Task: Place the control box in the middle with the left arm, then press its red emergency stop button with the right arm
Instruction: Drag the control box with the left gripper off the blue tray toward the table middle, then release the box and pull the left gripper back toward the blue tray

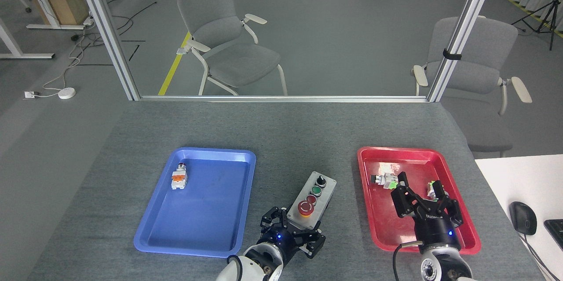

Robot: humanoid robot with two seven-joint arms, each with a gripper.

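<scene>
2 trays: blue tray (158, 228) holds 1 switch part (179, 177), red tray (378, 224) several.

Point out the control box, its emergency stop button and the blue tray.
control box (317, 193), head view, grey top face.
emergency stop button (305, 207), head view, red mushroom head.
blue tray (206, 210), head view, one switch part inside.

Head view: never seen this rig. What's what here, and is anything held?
This picture is taken from the robot's own head, looking down at a grey cloth table. The two black claws at the bottom are its end effectors. The left end effector is open at the near end of the control box, which sits on the cloth between a blue tray and a red tray. The right end effector is open, holding nothing, over the red tray. A small white-and-orange switch part lies in the blue tray; a few small parts lie in the red one.
</scene>
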